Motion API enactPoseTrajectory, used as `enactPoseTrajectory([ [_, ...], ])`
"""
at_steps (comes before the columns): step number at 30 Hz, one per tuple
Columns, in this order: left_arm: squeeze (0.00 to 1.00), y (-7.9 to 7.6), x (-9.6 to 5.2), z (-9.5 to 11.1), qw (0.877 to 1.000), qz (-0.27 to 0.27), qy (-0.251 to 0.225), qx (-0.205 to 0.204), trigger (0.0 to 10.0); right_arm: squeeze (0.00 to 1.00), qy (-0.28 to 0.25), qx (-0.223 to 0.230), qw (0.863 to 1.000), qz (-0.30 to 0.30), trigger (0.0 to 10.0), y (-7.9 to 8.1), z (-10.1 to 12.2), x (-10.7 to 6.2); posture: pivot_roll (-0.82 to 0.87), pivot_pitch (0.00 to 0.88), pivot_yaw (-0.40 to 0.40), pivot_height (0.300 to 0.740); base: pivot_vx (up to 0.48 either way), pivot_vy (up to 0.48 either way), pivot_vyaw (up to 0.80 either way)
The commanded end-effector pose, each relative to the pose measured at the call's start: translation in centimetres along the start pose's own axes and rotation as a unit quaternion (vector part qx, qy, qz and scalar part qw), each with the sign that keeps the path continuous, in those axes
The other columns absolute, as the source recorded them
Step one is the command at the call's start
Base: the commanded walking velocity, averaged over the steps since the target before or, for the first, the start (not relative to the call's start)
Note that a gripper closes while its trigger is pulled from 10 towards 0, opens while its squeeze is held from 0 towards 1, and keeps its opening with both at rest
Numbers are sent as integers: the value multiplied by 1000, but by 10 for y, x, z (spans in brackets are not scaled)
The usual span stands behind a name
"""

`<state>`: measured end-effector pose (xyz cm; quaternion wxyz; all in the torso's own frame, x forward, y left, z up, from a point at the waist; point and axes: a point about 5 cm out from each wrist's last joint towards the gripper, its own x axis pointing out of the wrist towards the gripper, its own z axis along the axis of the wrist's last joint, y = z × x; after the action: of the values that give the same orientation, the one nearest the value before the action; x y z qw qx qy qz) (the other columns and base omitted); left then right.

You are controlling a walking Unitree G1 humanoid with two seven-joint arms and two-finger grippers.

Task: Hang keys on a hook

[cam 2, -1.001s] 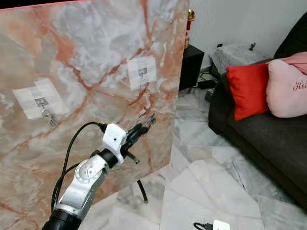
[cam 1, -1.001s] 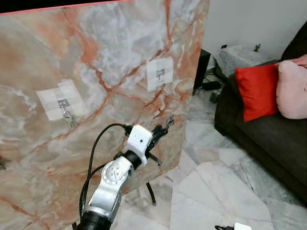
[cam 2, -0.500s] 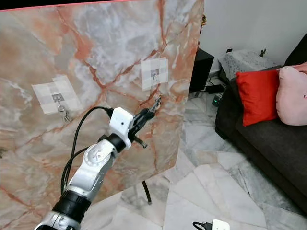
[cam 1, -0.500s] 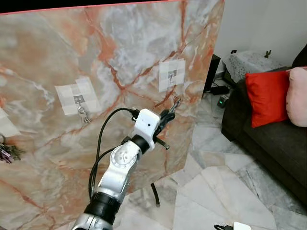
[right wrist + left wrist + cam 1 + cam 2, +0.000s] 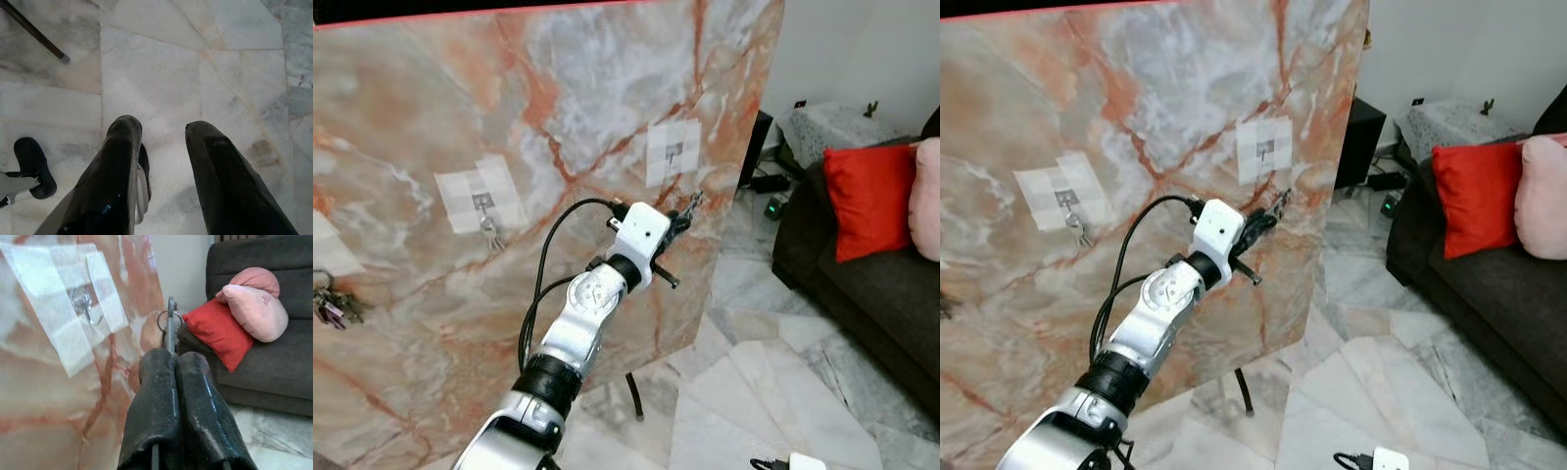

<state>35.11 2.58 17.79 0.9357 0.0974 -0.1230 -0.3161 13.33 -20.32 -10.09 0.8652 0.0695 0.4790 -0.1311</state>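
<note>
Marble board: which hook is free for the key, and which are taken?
The hook on the right tape patch is bare, just above the left gripper holding the key. The middle hook already carries a key; a key bunch hangs at the board's left edge.

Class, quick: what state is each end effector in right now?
Left end effector: closed, holding the key near the hook.
Right end effector: open, holding nothing, above the floor.

— What's the board [image 5: 509, 117] like?
— Glossy marble-look panel, orange veins, with a clear plastic hook [image 5: 88, 303] under matt white tape.
— And the key [image 5: 169, 325]?
— Thin dull metal, pinched in the left end effector [image 5: 175, 363], whose black fingers look slick. Floor [image 5: 161, 73] is polished marble; sofa [image 5: 274, 352] matt cloth.
</note>
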Motion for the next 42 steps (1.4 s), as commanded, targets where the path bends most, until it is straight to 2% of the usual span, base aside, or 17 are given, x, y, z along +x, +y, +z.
enactPoseTrajectory([
  [1,0,1,5,6,1000,8,-14,1,10000,0,1,-4,1000,-1,10000,-1,-1,0,-7,0,-48,740,0,0,0],
  [6,0,3,0,1,1000,14,-13,2,10000,0,1,-3,1000,-1,10000,-1,0,0,-7,0,-48,740,0,0,0],
  [8,0,8,-7,-2,999,32,-18,0,10000,0,1,-3,1000,-1,10000,-1,-1,0,-2,0,-51,740,0,0,0],
  [10,0,21,-20,-10,998,57,-17,-2,10000,0,1,-3,1000,-1,10000,-1,-1,0,-3,0,-51,740,0,0,0],
  [12,0,28,-28,-13,997,70,-19,-7,10000,0,1,-3,1000,-1,10000,-1,-1,0,-1,0,-52,740,0,0,0],
  [14,0,40,-43,-15,995,92,-28,-16,10000,0,1,-3,1000,-1,10000,-1,-2,0,2,0,-54,740,0,0,0],
  [15,0,40,-43,-15,995,92,-28,-16,10000,0,1,-3,1000,-1,10000,-1,-2,0,2,0,-54,740,0,0,0],
  [16,0,49,-56,-16,994,104,-33,-12,10000,0,1,-3,1000,-1,10000,-2,-2,-1,7,0,-57,740,0,0,0],
  [17,0,52,-63,-17,993,109,-33,-11,10000,0,1,-3,1000,-2,10000,-2,-2,-1,9,0,-59,740,0,0,0],
  [21,0,59,-81,-19,993,114,-30,-8,10000,0,1,-5,1000,-2,10000,-3,-2,-1,12,0,-62,740,0,0,0],
  [23,0,58,-95,-23,994,110,-19,-3,10000,0,1,-7,1000,-1,10000,-3,-2,-1,15,0,-65,740,0,0,0],
  [26,0,54,-100,-26,994,107,-14,-4,10000,0,1,-8,1000,0,10000,-4,-2,-1,15,0,-68,740,0,0,0],
  [33,0,42,-101,-25,996,93,-12,-14,10000,0,-3,-4,1000,-1,10000,-3,-2,-1,4,0,-61,740,0,0,0],
  [42,0,39,-101,-22,996,88,-11,-21,10000,0,-2,-2,1000,-2,10000,-2,-3,-1,3,0,-56,740,0,-95,0],
])
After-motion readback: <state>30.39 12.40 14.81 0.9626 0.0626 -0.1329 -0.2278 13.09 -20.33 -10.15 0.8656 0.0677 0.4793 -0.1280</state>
